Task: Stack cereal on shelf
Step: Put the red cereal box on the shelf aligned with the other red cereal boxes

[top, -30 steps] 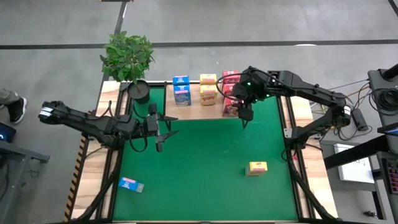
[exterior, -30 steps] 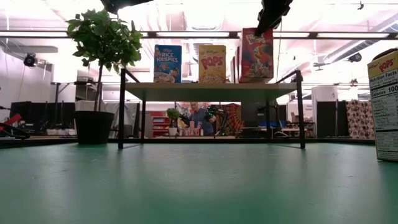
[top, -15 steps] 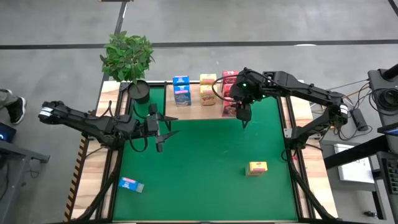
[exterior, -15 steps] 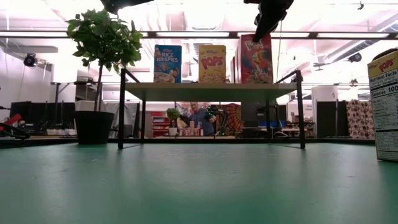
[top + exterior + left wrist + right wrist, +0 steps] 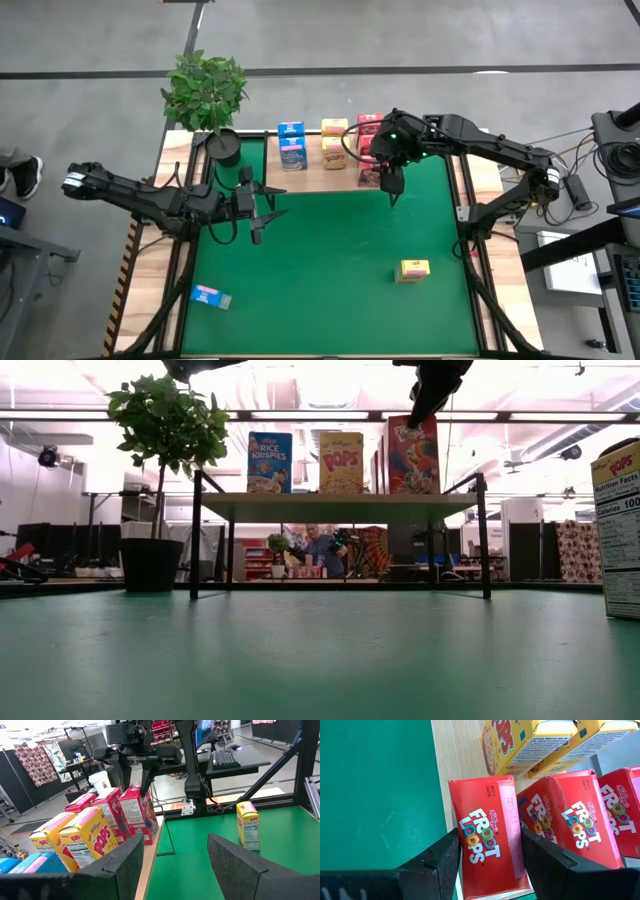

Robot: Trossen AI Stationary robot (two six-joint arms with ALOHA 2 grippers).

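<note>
The shelf (image 5: 312, 178) stands at the table's far edge and carries blue (image 5: 292, 150), yellow (image 5: 337, 150) and red cereal boxes. My right gripper (image 5: 391, 188) is above the shelf's right end, shut on the front red Froot Loops box (image 5: 487, 835), which stands upright on the shelf board (image 5: 340, 508). My left gripper (image 5: 267, 212) is open and empty over the green mat on the left. A yellow box (image 5: 414, 269) stands on the mat at the near right. A blue box (image 5: 211, 296) lies flat at the near left. My right gripper pinches the red box between its two fingers, one on each of two opposite sides (image 5: 456, 851). The fingers come from above, slanting down onto the box's top part (image 5: 412, 422). The box is upright, with its bottom on the shelf board.
A potted plant (image 5: 205, 90) stands at the shelf's left end. Two more red boxes (image 5: 580, 820) stand right behind the held one, with yellow boxes (image 5: 540, 745) beside them. The green mat (image 5: 330, 250) lies open between the arms.
My right gripper has gone down a little, and slightly toward the table's left, with the red box. The box has come down from just above the shelf board and now stands on it. Over the last half second nothing has moved.
</note>
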